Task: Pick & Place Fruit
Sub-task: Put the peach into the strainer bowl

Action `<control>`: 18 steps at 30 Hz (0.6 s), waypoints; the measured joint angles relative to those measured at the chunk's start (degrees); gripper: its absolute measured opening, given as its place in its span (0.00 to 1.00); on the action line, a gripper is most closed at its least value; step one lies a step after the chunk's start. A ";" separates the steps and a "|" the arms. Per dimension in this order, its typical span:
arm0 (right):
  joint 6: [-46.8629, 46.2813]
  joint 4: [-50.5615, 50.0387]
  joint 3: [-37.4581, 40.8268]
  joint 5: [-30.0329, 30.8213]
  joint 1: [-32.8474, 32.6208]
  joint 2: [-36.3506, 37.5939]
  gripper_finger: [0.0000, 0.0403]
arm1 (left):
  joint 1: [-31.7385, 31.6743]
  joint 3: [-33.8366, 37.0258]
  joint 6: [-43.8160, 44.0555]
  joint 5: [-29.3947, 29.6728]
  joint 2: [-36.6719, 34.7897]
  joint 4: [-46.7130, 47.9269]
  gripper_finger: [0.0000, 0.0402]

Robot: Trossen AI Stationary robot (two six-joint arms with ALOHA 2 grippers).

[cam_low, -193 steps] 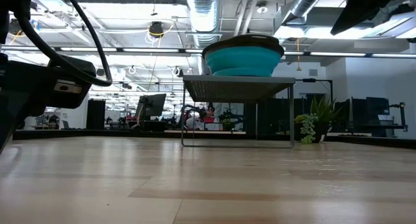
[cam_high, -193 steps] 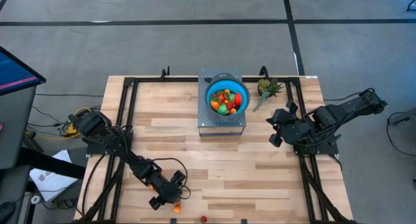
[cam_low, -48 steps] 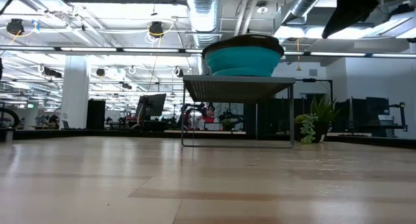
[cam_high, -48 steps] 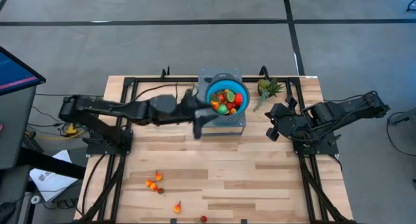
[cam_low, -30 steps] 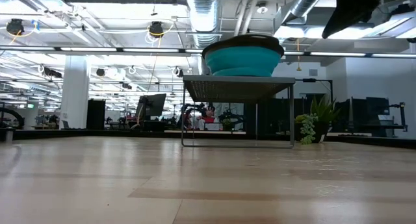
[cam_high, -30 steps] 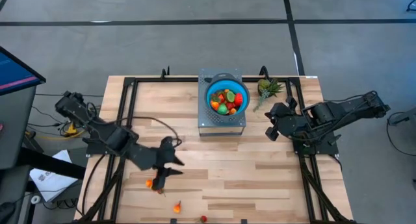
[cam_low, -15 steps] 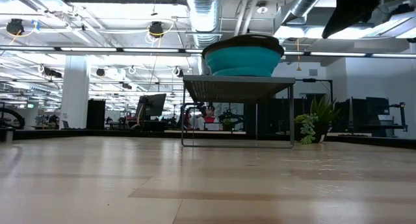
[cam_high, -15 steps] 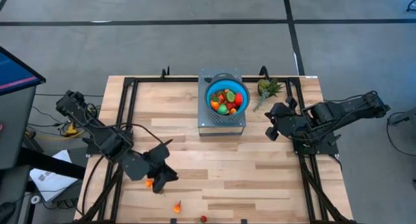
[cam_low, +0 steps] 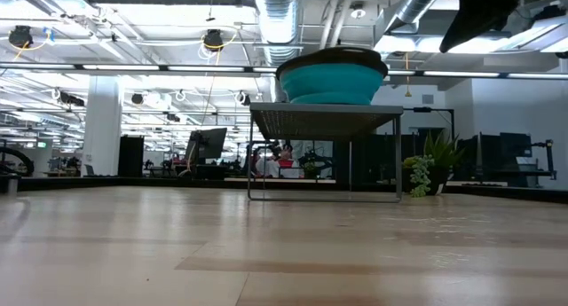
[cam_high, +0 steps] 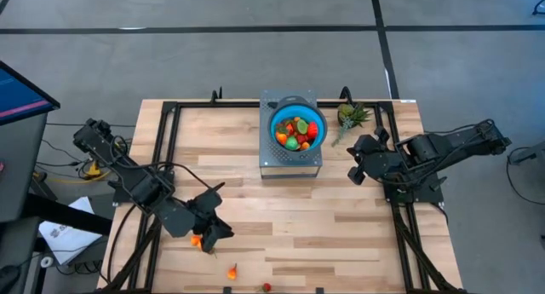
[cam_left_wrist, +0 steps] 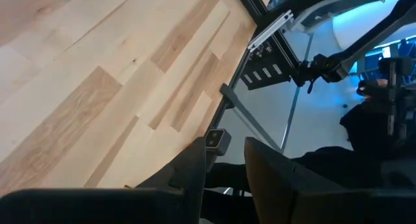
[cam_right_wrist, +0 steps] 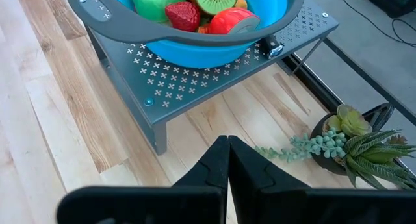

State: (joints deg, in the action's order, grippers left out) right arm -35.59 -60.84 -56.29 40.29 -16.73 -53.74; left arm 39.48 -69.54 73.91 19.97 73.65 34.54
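- My left gripper (cam_high: 210,232) is high over the table (cam_high: 341,234), at about 7 o'clock from the blue bowl (cam_high: 297,126). Its fingers stand a little apart (I cannot tell if they hold something).
- An orange fruit (cam_high: 196,240) lies below that gripper.
- More fruits: one orange (cam_high: 231,273) and one red (cam_high: 266,286) at the near edge.
- The bowl on the grey stand (cam_high: 289,164) has many fruits.
- My right gripper (cam_high: 354,175) waits closed at 4 o'clock from the bowl, near the small plant (cam_high: 350,117).

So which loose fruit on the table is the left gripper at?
The orange fruit below the left gripper; the other orange piece and the red one lie apart, nearer the table's edge.
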 joint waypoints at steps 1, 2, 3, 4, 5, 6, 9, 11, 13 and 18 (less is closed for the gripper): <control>0.00 0.00 0.00 -0.01 0.00 0.00 0.00 | 0.00 0.00 -0.44 0.00 0.00 -0.02 0.25; 0.02 0.00 0.00 -0.01 0.00 0.00 0.00 | 0.00 0.00 -1.12 -0.02 0.00 -0.02 0.25; 0.02 0.00 0.00 0.01 0.00 0.00 0.00 | 0.00 0.00 -1.45 -0.02 0.02 -0.04 0.25; 0.02 0.00 0.00 -0.01 0.00 0.00 0.00 | 0.00 0.00 -1.49 -0.05 0.00 -0.07 0.25; 0.02 0.00 0.00 0.00 0.00 0.00 0.00 | 0.00 0.00 -1.51 -0.05 0.02 -0.07 0.25; 0.02 0.00 0.00 0.01 0.00 0.00 0.00 | 0.00 0.00 -1.52 -0.05 0.00 -0.09 0.25; 0.02 0.00 0.00 -0.02 0.00 0.00 0.00 | 0.00 0.00 -1.61 -0.07 0.00 -0.09 0.25; 0.02 0.00 0.00 0.01 0.00 0.00 0.00 | 0.00 0.00 -1.62 -0.07 0.02 -0.07 0.25; 0.04 0.00 0.00 -0.02 0.00 0.00 0.00 | 0.00 0.00 -1.64 -0.07 0.02 -0.07 0.25; 0.04 0.00 0.00 -0.02 0.00 0.00 0.00 | 0.00 0.00 -1.64 -0.09 0.02 -0.07 0.25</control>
State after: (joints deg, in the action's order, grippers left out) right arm -35.55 -60.84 -56.29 40.27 -16.73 -53.74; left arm 39.48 -69.54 72.27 19.88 73.67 34.48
